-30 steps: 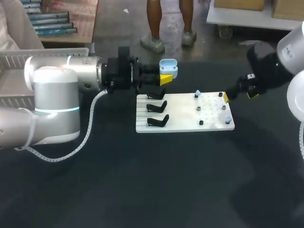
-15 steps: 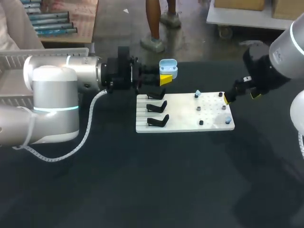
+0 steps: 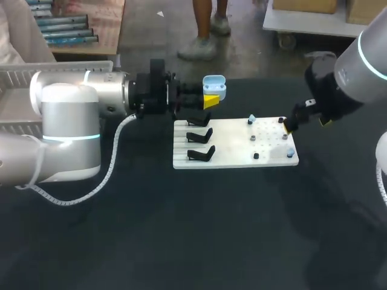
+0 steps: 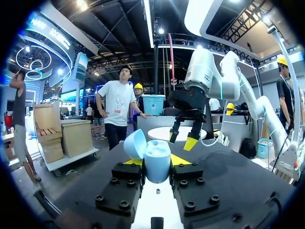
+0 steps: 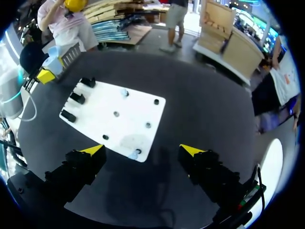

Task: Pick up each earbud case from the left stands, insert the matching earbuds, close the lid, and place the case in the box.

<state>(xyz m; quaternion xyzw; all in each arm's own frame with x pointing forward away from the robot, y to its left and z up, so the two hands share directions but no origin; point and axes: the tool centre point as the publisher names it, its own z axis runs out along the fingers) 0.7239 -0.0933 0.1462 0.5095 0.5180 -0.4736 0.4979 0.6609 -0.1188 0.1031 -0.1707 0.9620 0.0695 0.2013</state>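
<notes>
My left gripper [image 3: 210, 100] is shut on a light blue earbud case [image 3: 214, 87] with its lid up, held in the air above the far left corner of the white board [image 3: 233, 158]. In the left wrist view the case [image 4: 157, 161] sits between the yellow fingertips [image 4: 180, 160]. Three black stands [image 3: 200, 136] on the board's left side are bare. Small earbuds stand on the board's right half, both of them light blue. My right gripper [image 3: 306, 122] hangs open over the board's right edge [image 5: 143, 150], above a light blue earbud [image 5: 134, 154].
A white slatted crate [image 3: 18, 78] stands at the far left behind my left arm. Dark tabletop [image 3: 199, 229] stretches in front of the board.
My right arm has shifted slightly leftward, its open gripper staying at the board's right edge. The left arm and the case have not moved.
</notes>
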